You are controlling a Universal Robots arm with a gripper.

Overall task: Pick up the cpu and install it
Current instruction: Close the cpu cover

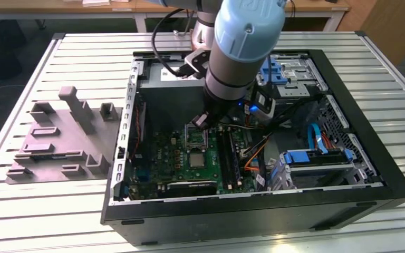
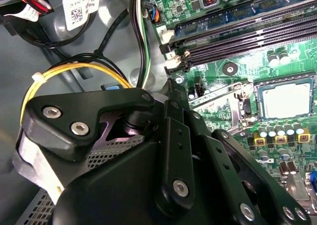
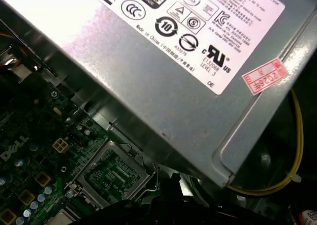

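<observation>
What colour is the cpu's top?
Pale silvery-beige, best in the second wrist view: the cpu.

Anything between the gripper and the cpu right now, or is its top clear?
Nothing visible. In the exterior view the gripper hangs over the motherboard beside the cpu, whose pale top lies bare. In the second wrist view the metal frame sits next to the cpu, not over it.

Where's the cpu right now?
In the exterior view the cpu lies flat in its socket on the green motherboard inside the case, just below the socket's open metal frame under the hand.
</observation>
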